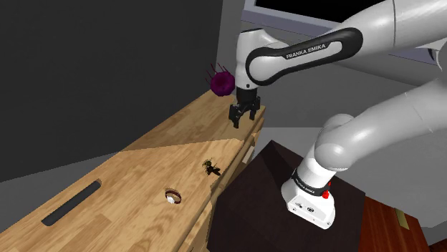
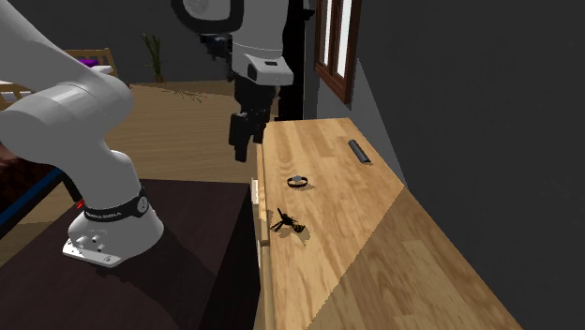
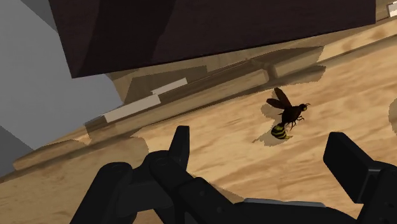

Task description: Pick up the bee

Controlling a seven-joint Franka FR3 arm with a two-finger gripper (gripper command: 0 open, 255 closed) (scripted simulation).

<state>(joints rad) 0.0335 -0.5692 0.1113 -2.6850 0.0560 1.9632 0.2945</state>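
– Bee (image 1: 210,169): position?
– Just below the middle of the shoulder view, on the light wooden counter (image 1: 143,168), close to the edge facing the dark stand (image 1: 261,182). Gripper (image 1: 244,114) higher in the frame, well apart from it, fingers spread, clasping nothing.
– Handling?
– Probably very light and fragile: thin legs, dark wings, slender black thorax, abdomen banded yellow and black. Best taken across the thorax or abdomen, never by wings or legs. Likely to skid on the smooth top if nudged sideways.
– Surroundings?
– Flat boards with visible grain. Small round ring (image 1: 172,195) with a pale centre, lower left of the bee. Flat dark bar (image 1: 71,202) towards the lower left corner. Spiky purple ball (image 1: 221,82) at upper centre.
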